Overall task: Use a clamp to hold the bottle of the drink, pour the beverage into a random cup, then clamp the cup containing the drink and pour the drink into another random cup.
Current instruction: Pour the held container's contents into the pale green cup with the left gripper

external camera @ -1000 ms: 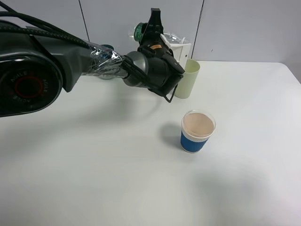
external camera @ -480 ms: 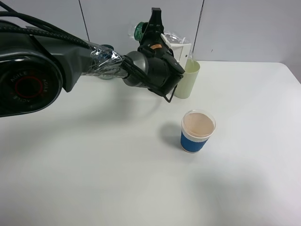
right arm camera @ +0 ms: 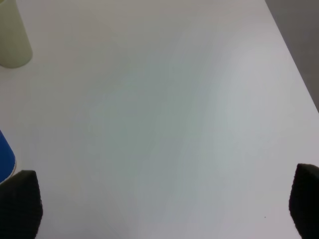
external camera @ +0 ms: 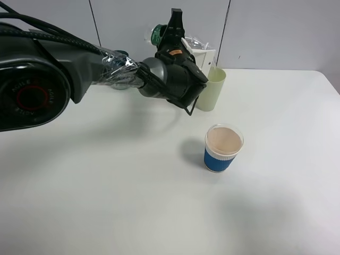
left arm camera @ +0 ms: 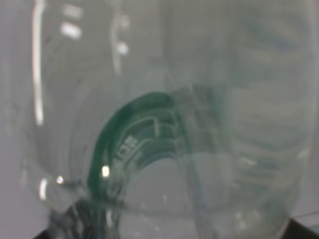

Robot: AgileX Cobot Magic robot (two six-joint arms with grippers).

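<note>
Okay, my left clamp (external camera: 178, 38) grips the tilted bottle (left arm camera: 159, 124) above the yellow-green cup (external camera: 211, 89); my right gripper (right arm camera: 162, 201) hangs open, empty.

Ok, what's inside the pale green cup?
Of the pale green cup's inside, only a sliver of inner wall shows; the left hand holding the bottle covers the cup's left part, and no liquid can be seen.

Table under my arms: white, plain (external camera: 106, 207)
Far side: tall pale yellow-green cup (external camera: 214, 93), upright
Nearer me: blue-sleeved paper cup (external camera: 223, 150), upright, standing apart
</note>
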